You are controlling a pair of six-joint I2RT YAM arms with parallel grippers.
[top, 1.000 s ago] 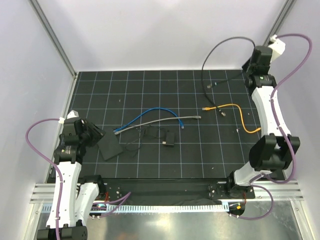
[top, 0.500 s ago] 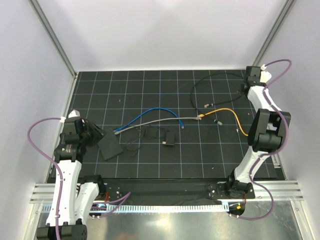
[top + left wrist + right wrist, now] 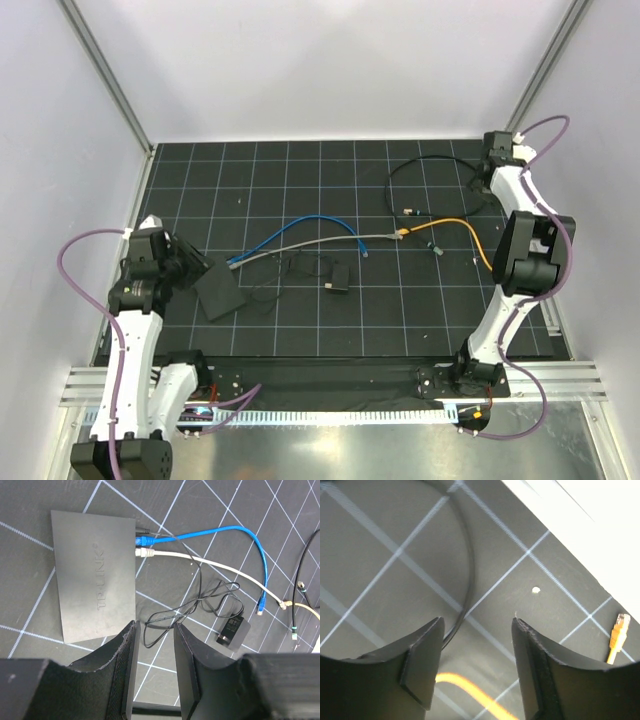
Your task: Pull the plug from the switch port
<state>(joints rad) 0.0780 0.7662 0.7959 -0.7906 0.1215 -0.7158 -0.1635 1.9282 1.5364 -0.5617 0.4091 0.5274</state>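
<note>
The switch (image 3: 95, 575), a flat matte-black box, lies at the mat's left (image 3: 219, 292). A blue plug (image 3: 144, 540) and a white-grey plug (image 3: 145, 553) sit in ports on its edge, with a thin black lead (image 3: 143, 531) plugged in beside them. My left gripper (image 3: 155, 627) hovers open just off the switch's near corner (image 3: 197, 272), with only loose black wire on the mat below the gap. My right gripper (image 3: 477, 622) is open at the far right corner (image 3: 484, 175), nothing between its fingers, with a black cable (image 3: 467, 570) lying on the mat under it.
Blue cable (image 3: 300, 228) and grey cable (image 3: 335, 243) run right from the switch. A small black adapter (image 3: 340, 276) with coiled wire lies mid-mat. An orange cable (image 3: 465, 225) and the black cable's loop (image 3: 440, 185) lie at the far right, near the enclosure walls.
My right arm came down into the far right corner and its jaws opened, letting the black cable drop onto the mat. The left arm has barely moved.
</note>
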